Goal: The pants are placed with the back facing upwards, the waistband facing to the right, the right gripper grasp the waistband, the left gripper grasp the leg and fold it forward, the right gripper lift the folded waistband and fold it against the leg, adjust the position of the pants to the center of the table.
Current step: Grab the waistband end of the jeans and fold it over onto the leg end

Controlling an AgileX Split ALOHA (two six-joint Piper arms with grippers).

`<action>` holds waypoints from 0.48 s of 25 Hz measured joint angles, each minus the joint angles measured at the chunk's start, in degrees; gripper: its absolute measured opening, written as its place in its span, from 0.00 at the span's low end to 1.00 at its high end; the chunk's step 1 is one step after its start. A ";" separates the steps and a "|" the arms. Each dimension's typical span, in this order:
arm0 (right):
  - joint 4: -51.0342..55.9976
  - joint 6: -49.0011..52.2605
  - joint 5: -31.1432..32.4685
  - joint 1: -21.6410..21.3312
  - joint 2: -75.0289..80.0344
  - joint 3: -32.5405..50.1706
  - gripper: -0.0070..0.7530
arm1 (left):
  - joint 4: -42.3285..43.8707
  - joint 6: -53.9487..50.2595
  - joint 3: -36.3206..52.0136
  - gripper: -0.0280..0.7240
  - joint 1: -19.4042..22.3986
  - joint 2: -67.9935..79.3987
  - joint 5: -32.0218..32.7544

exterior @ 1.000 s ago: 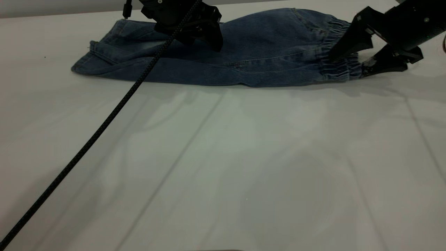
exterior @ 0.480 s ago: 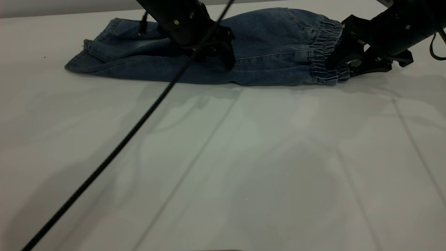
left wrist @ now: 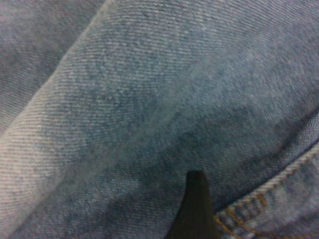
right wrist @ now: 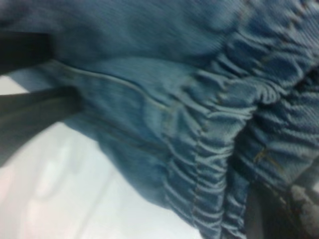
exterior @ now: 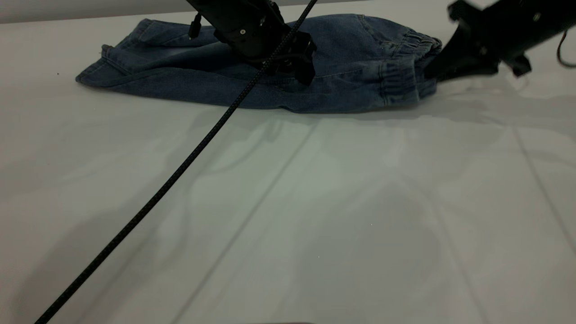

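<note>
The worktop (exterior: 288,216) is lying pale and wide under everything, most of its near part bare, with faint straight seams running across it.

The pants (exterior: 252,81) are lying along the far edge of the worktop as a long folded strip of blue denim, hems to the left and the gathered elastic waistband (exterior: 405,72) to the right. The waistband end is lying on the surface, pushed slightly toward the rest of the denim. In the right wrist view the waistband (right wrist: 219,149) is filling the right part of the picture, its ruffles bunching close against the camera.

A black braided cable (exterior: 180,166) is running slantwise from the left arm down to the near left corner.

The left gripper (exterior: 302,67) is pressing down on the middle of the pants, its fingers pointing into the denim. In the left wrist view only one dark fingertip (left wrist: 196,209) is showing against the denim (left wrist: 149,99) beside a line of orange stitching, so how far these fingers are parted cannot be told.

The right gripper (exterior: 443,63) is sitting at the far right, raised above the worktop, with its fingers shut at the edge of the waistband.
</note>
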 joint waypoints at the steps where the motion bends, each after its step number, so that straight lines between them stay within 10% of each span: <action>1: 0.00 0.06 0.71 -0.07 -1.10 0.00 0.03 | -0.01 0.00 0.00 0.77 0.00 0.41 -0.13; 12: -1.98 2.48 5.57 -0.53 -8.87 0.00 0.05 | -0.12 0.00 -0.07 0.77 -3.27 1.56 -1.43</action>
